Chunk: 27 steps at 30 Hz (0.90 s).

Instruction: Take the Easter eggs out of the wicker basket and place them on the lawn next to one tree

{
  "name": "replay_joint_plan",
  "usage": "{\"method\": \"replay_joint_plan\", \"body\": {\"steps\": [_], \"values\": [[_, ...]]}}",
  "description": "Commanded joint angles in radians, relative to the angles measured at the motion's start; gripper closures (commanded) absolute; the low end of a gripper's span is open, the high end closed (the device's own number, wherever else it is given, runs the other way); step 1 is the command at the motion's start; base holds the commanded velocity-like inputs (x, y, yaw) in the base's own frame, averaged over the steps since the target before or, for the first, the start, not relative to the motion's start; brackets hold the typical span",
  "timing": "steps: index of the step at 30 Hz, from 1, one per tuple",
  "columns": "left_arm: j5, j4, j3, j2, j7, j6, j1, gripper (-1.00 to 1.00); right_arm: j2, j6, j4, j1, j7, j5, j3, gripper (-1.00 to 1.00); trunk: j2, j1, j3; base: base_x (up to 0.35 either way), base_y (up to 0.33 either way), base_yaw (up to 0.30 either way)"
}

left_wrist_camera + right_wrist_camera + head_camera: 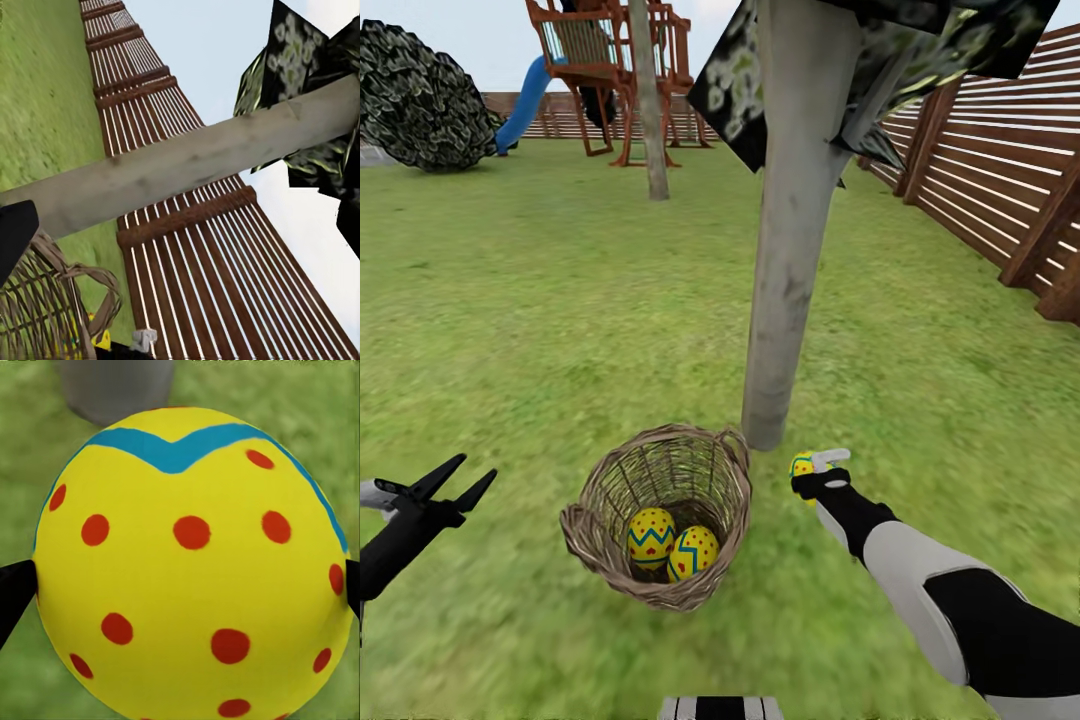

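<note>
One Easter egg [191,562] sat pinched between the fingers of the right gripper [810,470], its yellow shell, red dots and blue zigzag band close against the right wrist camera, with dark fingertips pressing at both flanks. In the head view that egg was a small yellow patch just beside the foot of the tree [790,250], held low over the lawn [510,330]; whether it already touched the grass could not be told. Two more eggs [670,545] lay side by side in the bottom of the wicker basket [660,530], which stood on the grass close to the trunk's base, on the robot's left of it. The left gripper [455,480] hung apart from the basket on its far left side, fingers spread and holding nothing.

By my judgement the first egg was in the act of being set down by the tree, so the task stood about a third done at best. The next move would call for lowering the egg until it rested on the grass, opening the fingers without nudging it into a roll, then reaching into the basket for another.

Most of the held egg was masked by the gripper in the head view. The tree's crown was cut off at the top edge. Beyond stood a slatted fence [1000,170], a play set [610,70] with its blue slide, and a dark bush [420,95].
</note>
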Motion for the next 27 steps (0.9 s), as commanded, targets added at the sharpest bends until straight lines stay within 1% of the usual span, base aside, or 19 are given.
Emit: {"method": "replay_joint_plan", "body": {"steps": [1, 4, 6, 9, 12, 17, 20, 23, 27], "values": [[0.000, -0.002, -0.008, -0.001, -0.003, 0.011, -0.001, -1.00, 0.000, 0.009, 0.002, -0.002, -0.006, 0.002, 0.006, 1.00, -0.001, 0.000, -0.005, 0.000, 0.000, 0.000], [0.000, -0.003, -0.016, 0.000, -0.003, 0.011, -0.001, -1.00, -0.001, 0.008, 0.010, -0.003, -0.007, 0.003, 0.006, 1.00, -0.001, 0.002, -0.016, 0.000, 0.000, 0.000], [0.002, -0.003, -0.011, 0.000, -0.004, 0.010, -0.001, -1.00, 0.000, 0.006, 0.011, -0.003, -0.006, 0.005, 0.006, 1.00, -0.001, 0.002, -0.016, 0.000, 0.000, 0.000], [0.018, 0.003, -0.009, 0.001, -0.020, 0.008, -0.001, -1.00, 0.000, 0.003, 0.012, -0.003, -0.006, 0.005, 0.006, 1.00, -0.001, 0.002, -0.016, 0.037, -0.032, 0.000], [0.020, 0.003, -0.007, 0.006, -0.021, 0.009, -0.001, -1.00, 0.000, 0.001, 0.011, -0.003, -0.006, 0.007, 0.006, 1.00, -0.001, 0.002, -0.016, 0.241, -0.167, 0.000], [0.021, 0.002, -0.006, 0.000, -0.025, 0.005, -0.001, -1.00, 0.000, -0.003, 0.010, -0.003, -0.006, 0.007, 0.006, 1.00, -0.001, 0.002, -0.016, 0.030, -0.019, 0.000], [0.021, 0.002, -0.003, 0.001, -0.071, 0.005, -0.001, -1.00, 0.000, -0.015, 0.010, -0.003, -0.005, 0.007, 0.006, 1.00, -0.001, 0.002, -0.016, 0.000, 0.000, 0.000], [0.022, 0.005, -0.001, 0.003, -0.081, 0.005, -0.001, -1.00, 0.000, -0.027, 0.009, -0.003, -0.005, 0.007, 0.006, 1.00, -0.001, 0.002, -0.016, 0.000, 0.000, 0.000], [0.021, 0.003, -0.001, 0.004, -0.082, 0.007, -0.001, -1.00, 0.000, -0.028, 0.009, -0.003, -0.005, 0.007, 0.006, 1.00, -0.002, 0.003, -0.032, 0.000, 0.000, 0.000]]}}
